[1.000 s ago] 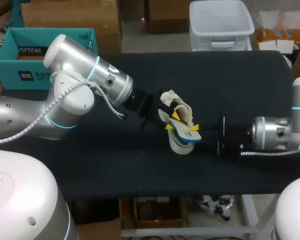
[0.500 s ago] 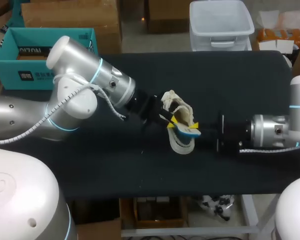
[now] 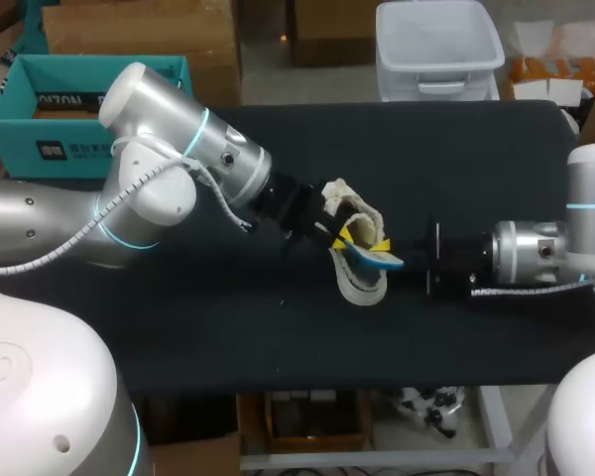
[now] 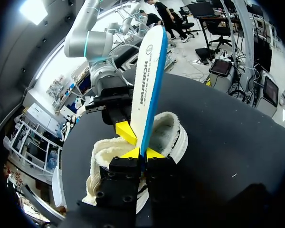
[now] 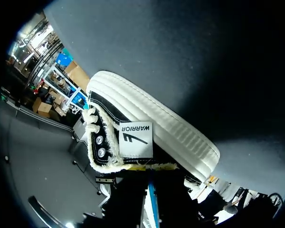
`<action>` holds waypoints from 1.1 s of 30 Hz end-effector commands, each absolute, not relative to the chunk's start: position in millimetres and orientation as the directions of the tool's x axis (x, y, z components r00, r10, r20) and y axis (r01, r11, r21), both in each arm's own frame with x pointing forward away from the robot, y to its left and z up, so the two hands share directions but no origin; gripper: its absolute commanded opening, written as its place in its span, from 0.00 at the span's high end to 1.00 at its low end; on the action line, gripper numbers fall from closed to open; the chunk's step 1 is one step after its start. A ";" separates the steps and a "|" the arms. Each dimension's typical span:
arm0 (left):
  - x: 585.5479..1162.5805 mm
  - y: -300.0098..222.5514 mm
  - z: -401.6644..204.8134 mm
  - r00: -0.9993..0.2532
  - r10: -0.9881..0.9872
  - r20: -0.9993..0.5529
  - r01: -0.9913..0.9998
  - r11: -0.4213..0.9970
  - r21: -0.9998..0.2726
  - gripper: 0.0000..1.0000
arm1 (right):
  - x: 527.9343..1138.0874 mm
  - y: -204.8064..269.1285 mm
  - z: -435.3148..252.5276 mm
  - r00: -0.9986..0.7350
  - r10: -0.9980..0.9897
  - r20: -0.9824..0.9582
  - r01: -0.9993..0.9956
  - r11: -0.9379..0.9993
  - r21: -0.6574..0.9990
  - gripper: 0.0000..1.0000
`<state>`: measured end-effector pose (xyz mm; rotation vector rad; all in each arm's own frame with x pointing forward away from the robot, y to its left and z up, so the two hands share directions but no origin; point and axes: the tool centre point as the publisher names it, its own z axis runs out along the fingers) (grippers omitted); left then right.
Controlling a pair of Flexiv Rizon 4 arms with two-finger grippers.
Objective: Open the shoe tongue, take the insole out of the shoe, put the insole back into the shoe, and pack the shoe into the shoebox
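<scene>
Head view, black table [image 3: 228,327], pale shoe [image 3: 362,286] mid-table, insole [image 3: 381,261] at its opening

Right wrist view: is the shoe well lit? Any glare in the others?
Right wrist view: the shoe bright on its sole, shadowed nearest the camera. Left wrist view: the insole evenly lit, no glare. Head view: bright sheen on the left arm.
</scene>
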<state>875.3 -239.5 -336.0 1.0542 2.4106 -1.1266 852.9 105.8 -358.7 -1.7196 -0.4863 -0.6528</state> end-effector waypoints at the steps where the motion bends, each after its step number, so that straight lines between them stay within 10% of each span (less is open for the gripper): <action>1: 872.0 -239.0 -337.9 -0.693 0.496 -0.524 0.720 0.423 -0.551 1.00 | 840.2 110.3 -346.9 0.753 -0.023 0.658 0.626 -0.283 -0.727 0.20; 2: 871.5 -238.6 -337.9 -0.692 0.497 -0.524 0.720 0.422 -0.551 1.00 | 837.1 109.7 -344.5 0.752 -0.025 0.659 0.625 -0.288 -0.725 0.02; 5: 870.3 -238.2 -337.9 -0.691 0.496 -0.526 0.721 0.419 -0.552 1.00 | 829.5 106.8 -338.5 0.749 -0.030 0.662 0.622 -0.309 -0.719 0.00; 7: 869.2 -238.5 -337.8 -0.691 0.495 -0.526 0.721 0.417 -0.554 1.00 | 825.0 105.6 -335.4 0.747 -0.033 0.664 0.622 -0.318 -0.716 0.43; 14: 867.0 -240.3 -337.2 -0.693 0.492 -0.528 0.719 0.416 -0.556 1.00 | 816.9 102.9 -331.6 0.736 -0.040 0.676 0.629 -0.327 -0.705 1.00; 21: 863.1 -239.6 -334.2 -0.698 0.489 -0.524 0.714 0.422 -0.558 0.99 | 819.8 104.4 -337.8 0.735 -0.029 0.678 0.639 -0.304 -0.706 1.00; 23: 859.7 -236.9 -330.0 -0.695 0.487 -0.529 0.717 0.413 -0.562 0.54 | 819.4 104.4 -338.4 0.735 -0.028 0.678 0.640 -0.303 -0.706 1.00; 25: 855.6 -234.2 -324.7 -0.689 0.486 -0.537 0.721 0.393 -0.570 0.50 | 818.3 104.2 -338.8 0.734 -0.026 0.679 0.642 -0.302 -0.705 1.00; 29: 845.4 -233.0 -317.7 -0.671 0.488 -0.558 0.737 0.364 -0.569 0.54 | 817.7 104.0 -339.3 0.732 -0.024 0.681 0.644 -0.303 -0.702 1.00; 32: 838.8 -235.4 -317.0 -0.657 0.497 -0.568 0.750 0.347 -0.563 1.00 | 817.9 104.2 -340.0 0.730 -0.021 0.683 0.645 -0.308 -0.699 1.00; 33: 837.9 -235.9 -317.3 -0.653 0.499 -0.570 0.752 0.346 -0.561 1.00 | 818.0 104.2 -340.2 0.730 -0.020 0.683 0.645 -0.309 -0.699 1.00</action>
